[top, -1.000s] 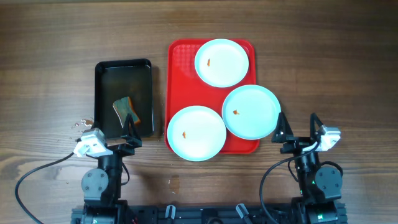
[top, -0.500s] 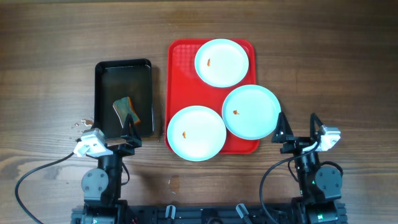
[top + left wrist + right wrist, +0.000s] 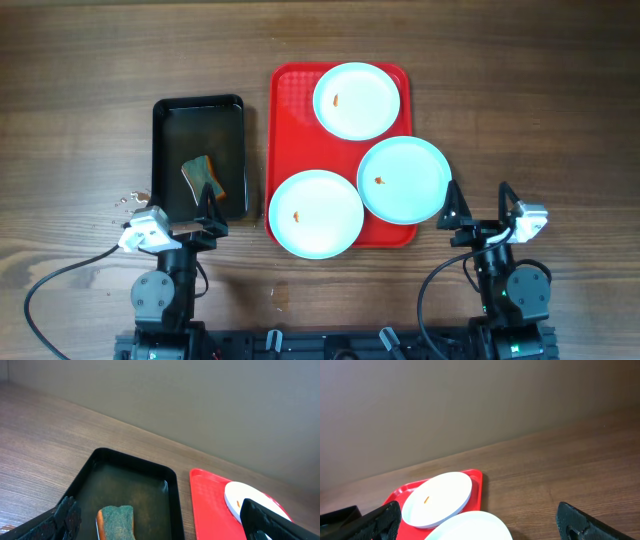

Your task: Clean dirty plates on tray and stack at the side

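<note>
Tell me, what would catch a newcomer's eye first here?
The red tray at the middle of the table bears three pale plates, each with a small orange smear. Left of it sits a black tray with a sponge inside. At the near edge, the left hand and right hand stand open and empty.

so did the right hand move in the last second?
No. Overhead, the right hand sits where it was, open, just off the near right corner of the tray.
</note>
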You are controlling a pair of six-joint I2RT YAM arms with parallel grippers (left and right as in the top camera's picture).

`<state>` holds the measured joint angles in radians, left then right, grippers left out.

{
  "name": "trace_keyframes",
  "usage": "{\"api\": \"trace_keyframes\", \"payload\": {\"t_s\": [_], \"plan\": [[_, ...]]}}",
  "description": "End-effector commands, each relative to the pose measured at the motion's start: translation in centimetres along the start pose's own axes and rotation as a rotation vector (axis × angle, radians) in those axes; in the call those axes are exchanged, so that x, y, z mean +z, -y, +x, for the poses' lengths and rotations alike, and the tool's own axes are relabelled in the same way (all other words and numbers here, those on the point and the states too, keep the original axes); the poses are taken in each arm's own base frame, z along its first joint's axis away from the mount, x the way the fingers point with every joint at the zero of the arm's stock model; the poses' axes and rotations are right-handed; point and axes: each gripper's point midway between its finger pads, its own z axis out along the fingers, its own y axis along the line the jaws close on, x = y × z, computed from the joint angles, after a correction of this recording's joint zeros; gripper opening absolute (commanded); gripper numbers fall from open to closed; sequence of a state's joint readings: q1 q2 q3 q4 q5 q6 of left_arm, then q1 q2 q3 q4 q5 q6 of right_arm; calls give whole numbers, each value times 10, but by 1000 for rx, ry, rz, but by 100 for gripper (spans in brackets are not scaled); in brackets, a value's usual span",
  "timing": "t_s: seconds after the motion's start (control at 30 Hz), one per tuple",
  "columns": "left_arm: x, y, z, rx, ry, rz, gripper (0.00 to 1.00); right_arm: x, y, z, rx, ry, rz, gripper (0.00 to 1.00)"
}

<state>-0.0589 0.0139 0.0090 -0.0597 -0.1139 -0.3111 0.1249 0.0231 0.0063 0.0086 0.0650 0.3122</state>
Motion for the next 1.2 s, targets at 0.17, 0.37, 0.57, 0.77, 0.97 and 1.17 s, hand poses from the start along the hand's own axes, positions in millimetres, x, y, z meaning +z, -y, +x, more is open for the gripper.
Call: {"api": "trace_keyframes", "payload": {"t_s": [0.17, 0.37, 0.57, 0.77, 0.97, 1.17], "plan": [[0, 1, 0, 16, 3, 4, 100, 0, 3, -2, 6, 10, 17, 100], [0, 1, 0, 16, 3, 4, 100, 0, 3, -2, 6, 10, 17, 100], [0, 1, 0, 16, 3, 4, 100, 0, 4, -6, 7, 27, 25, 100], [0, 2, -2, 14, 11, 8, 100, 0, -7, 2, 142, -13, -40, 100], [-8, 54, -7, -16, -2, 300, 100, -5, -40, 11, 314, -114, -221, 100], [-22, 81, -45, -31, 66, 408, 100, -14, -61, -42, 197, -86, -259, 100]]}}
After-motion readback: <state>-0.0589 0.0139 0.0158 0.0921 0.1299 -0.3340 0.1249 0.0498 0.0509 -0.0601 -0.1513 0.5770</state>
